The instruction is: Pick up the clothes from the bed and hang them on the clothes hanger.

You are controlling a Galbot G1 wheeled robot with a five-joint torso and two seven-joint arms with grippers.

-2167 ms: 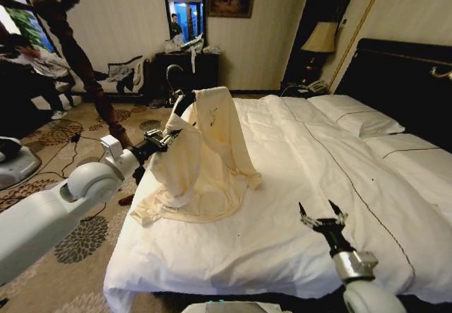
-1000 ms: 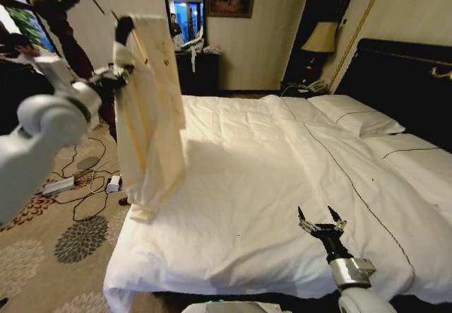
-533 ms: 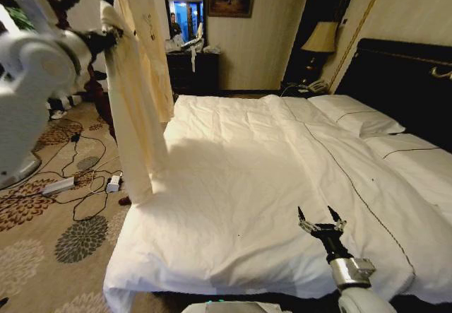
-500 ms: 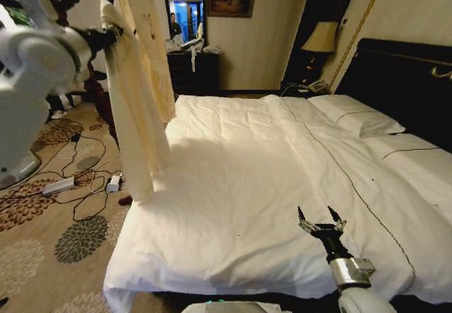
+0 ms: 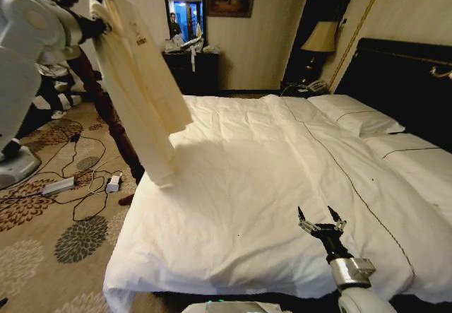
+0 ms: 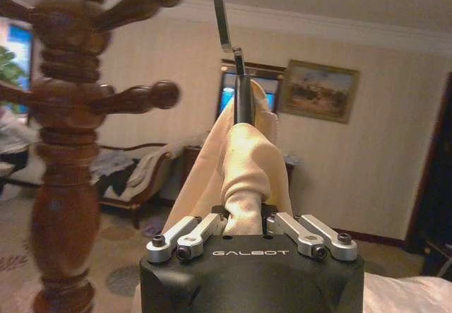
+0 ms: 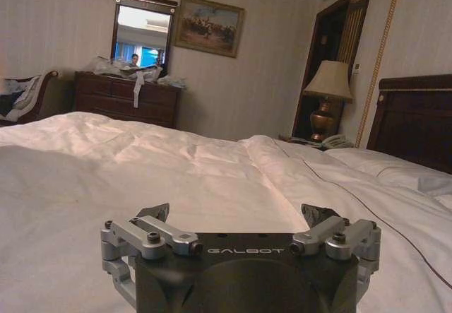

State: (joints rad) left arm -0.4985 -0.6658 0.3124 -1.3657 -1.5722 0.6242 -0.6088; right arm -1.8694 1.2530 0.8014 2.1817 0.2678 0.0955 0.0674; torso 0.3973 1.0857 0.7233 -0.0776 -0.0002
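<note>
Left hand (image 5: 95,25) upper left of frame, closed on bunched shoulder of clothes (image 5: 138,80), which already sit on clothes hanger (image 6: 242,97). Change — shirt has swung further left and higher, hem now clear of bed (image 5: 282,179). Wrist view: wire hook just beside wooden coat stand (image 6: 67,150), not yet caught. Likely approach to hang. Right hand (image 5: 321,222) idle lower centre-right, fingers spread — empty over duvet.

We read "GALBOT" on the housing of the left gripper (image 6: 248,220) and again on the right gripper (image 7: 236,217); no other legible text.
</note>
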